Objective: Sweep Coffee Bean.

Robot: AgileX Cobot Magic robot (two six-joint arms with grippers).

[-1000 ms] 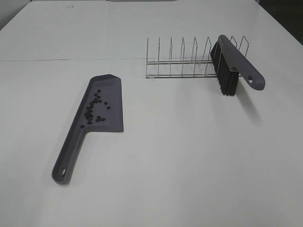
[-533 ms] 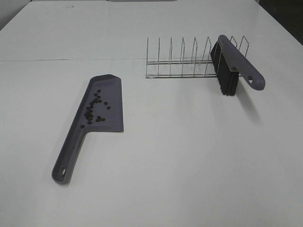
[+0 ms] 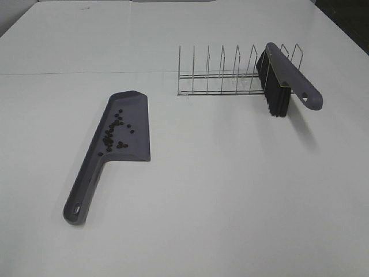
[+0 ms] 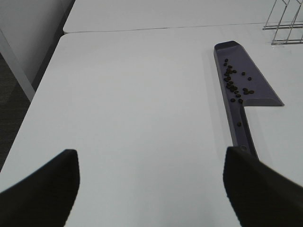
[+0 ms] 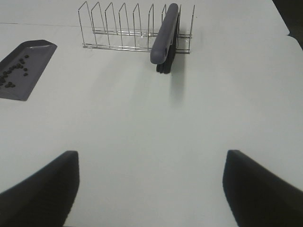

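The grey-purple dustpan (image 3: 118, 138) lies flat on the white table, left of centre, handle toward the front. Several tiny dark coffee beans (image 3: 114, 133) lie inside its pan; they also show in the left wrist view (image 4: 234, 82) and the right wrist view (image 5: 13, 73). The brush (image 3: 285, 78), grey-purple handle and black bristles, stands slotted in the wire rack (image 3: 222, 81) at the back right. Neither gripper shows in the exterior view. My left gripper (image 4: 151, 189) and right gripper (image 5: 151, 189) are open and empty, fingers wide apart, well back from dustpan and brush.
The wire rack (image 5: 128, 28) has several empty slots left of the brush (image 5: 165, 35). A seam runs across the table behind the dustpan (image 4: 244, 90). The table's left edge (image 4: 40, 90) drops off to a dark floor.
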